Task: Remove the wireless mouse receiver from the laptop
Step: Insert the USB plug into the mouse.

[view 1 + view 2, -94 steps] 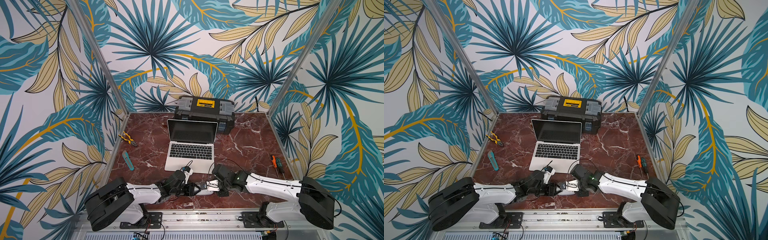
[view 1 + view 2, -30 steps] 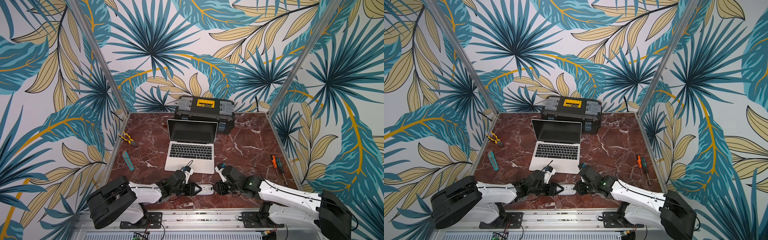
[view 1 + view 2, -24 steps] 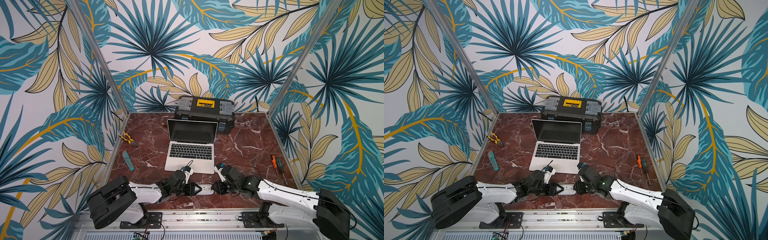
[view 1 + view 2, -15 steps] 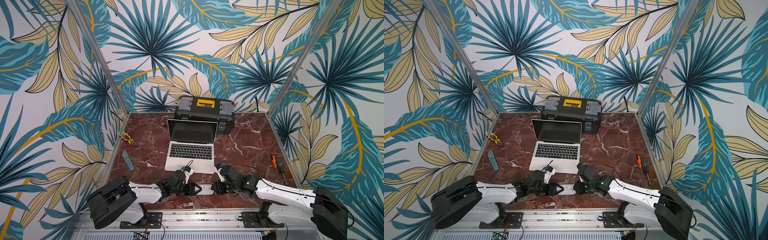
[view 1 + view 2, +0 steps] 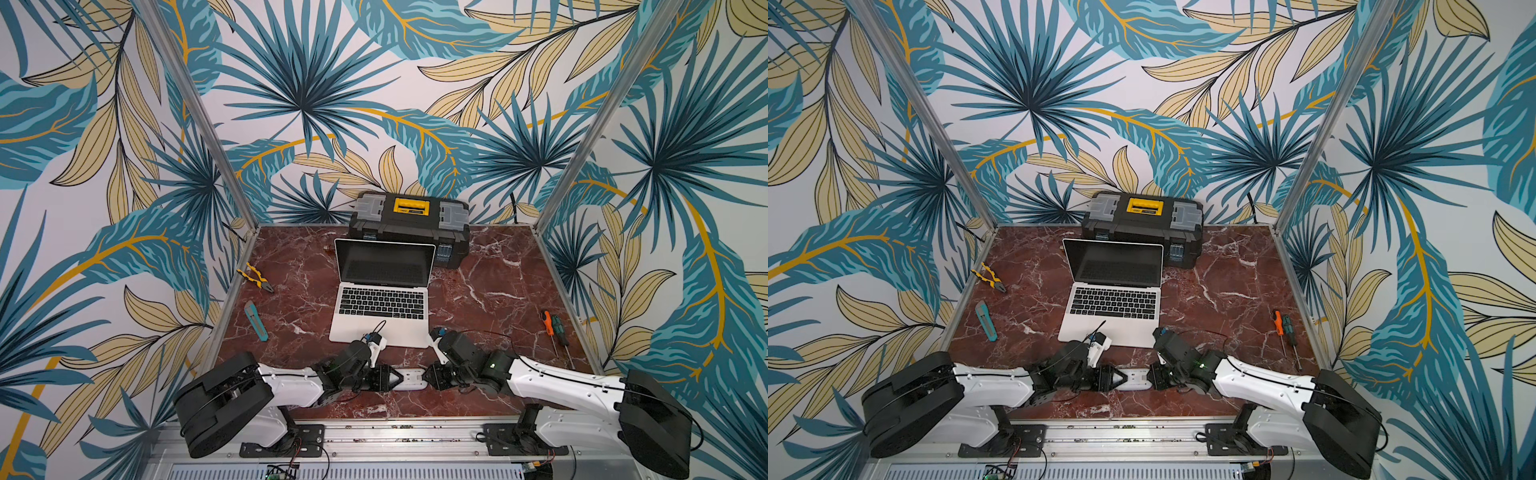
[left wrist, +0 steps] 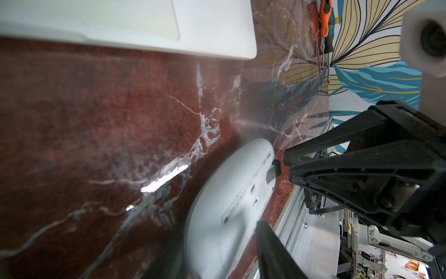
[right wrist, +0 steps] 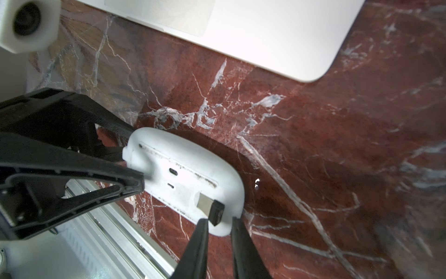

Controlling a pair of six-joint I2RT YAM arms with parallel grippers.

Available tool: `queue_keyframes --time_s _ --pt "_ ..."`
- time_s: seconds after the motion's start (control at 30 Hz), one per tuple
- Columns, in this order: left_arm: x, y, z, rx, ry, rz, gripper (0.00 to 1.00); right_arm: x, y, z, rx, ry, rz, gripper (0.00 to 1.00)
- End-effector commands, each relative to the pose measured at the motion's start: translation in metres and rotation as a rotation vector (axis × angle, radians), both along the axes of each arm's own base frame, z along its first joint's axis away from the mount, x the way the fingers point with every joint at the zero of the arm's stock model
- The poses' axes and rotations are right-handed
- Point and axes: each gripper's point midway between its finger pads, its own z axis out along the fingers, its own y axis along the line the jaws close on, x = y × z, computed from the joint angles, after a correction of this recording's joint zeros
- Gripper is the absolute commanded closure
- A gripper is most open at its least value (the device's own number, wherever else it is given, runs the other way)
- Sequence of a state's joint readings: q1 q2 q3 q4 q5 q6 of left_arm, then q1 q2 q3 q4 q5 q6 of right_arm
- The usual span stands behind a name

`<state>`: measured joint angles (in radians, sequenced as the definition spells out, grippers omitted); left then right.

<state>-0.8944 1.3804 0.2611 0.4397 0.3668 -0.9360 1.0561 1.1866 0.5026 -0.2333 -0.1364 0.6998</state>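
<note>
While right hand has narrowed round the receiver cap, not yet gripping, left hand clenches upturned mouse | receiver docked in mouse underside, clear of laptop | unplugging judged done

1 laptop, 1 toolbox, 1 pr pliers, 1 box cutter, 2 screwdrivers, 1 mouse, 1 USB receiver, 2 robot arms
</note>
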Motion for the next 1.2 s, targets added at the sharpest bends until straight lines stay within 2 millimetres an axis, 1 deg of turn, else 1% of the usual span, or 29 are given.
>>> queue_keyframes --time_s 0.0,0.4,0.57,0.7,1.17 --pt "-0.018 0.027 -0.039 0.142 0.098 0.019 0.52 -0.001 -0.003 -0.007 -0.018 0.007 0.003 0.76" --pt "-0.018 0.028 -0.04 0.143 0.101 0.02 0.52 0.0 -0.004 -0.01 -0.03 0.006 -0.001 0.77" --pt "-0.019 0.028 -0.04 0.143 0.102 0.02 0.52 0.003 -0.006 -0.01 -0.03 0.0 -0.02 0.8" --pt "-0.019 0.028 -0.04 0.143 0.102 0.019 0.52 0.004 -0.005 -0.01 -0.029 0.002 -0.019 0.8" --pt "-0.019 0.027 -0.041 0.143 0.103 0.018 0.52 0.002 -0.008 -0.02 -0.06 0.015 -0.007 0.81"
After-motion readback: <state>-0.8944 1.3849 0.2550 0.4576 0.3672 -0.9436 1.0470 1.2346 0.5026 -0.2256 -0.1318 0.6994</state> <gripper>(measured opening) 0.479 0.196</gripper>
